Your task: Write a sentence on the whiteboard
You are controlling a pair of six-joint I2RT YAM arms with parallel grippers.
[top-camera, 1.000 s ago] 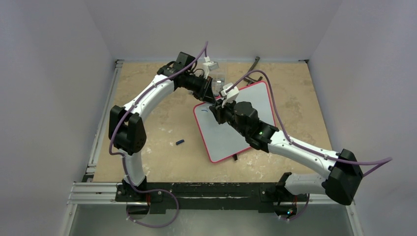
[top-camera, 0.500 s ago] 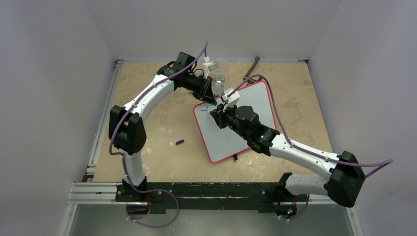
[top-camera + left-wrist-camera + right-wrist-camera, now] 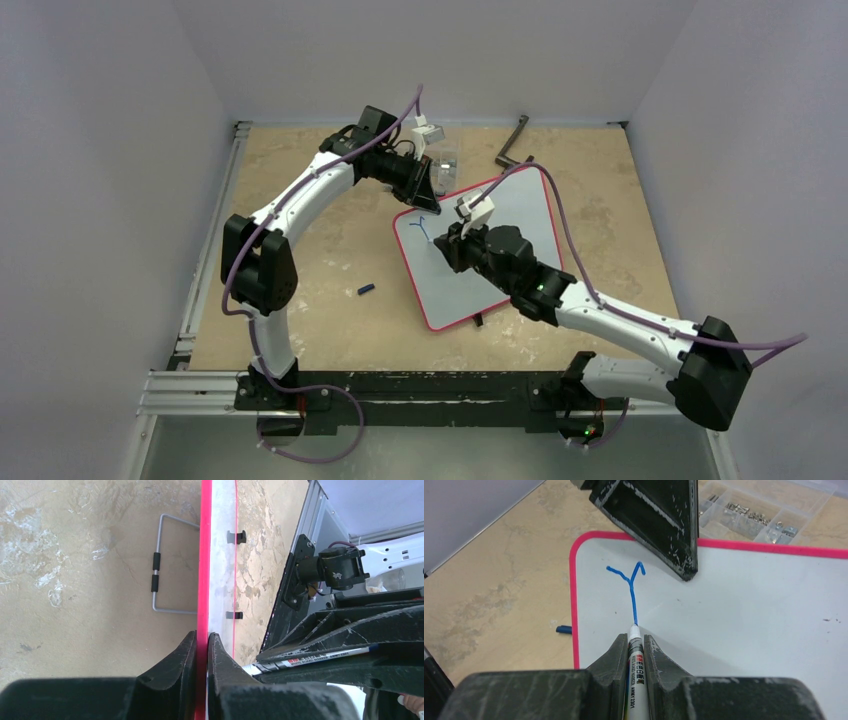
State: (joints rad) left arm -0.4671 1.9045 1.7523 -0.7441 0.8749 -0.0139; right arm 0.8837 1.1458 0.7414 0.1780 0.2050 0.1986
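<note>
Glossy whiteboard [image 3: 749,605] (red plastic frame [image 3: 572,610]); matt, stone-patterned table [image 3: 330,250].

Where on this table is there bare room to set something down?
Bare table right of the whiteboard, out to the edge, and near-left between left arm and board, apart from a cap. Crowded at the board's far-left corner: left gripper clamping it, right gripper with marker, parts box.

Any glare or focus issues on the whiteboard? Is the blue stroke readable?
Right wrist: blue stroke sharp, no glare on the whiteboard, faint shadow right of the marker; right fingers up close look soft. Left wrist: whiteboard seen edge-on, left fingers blurry. Top external: even light, stroke tiny but visible.
</note>
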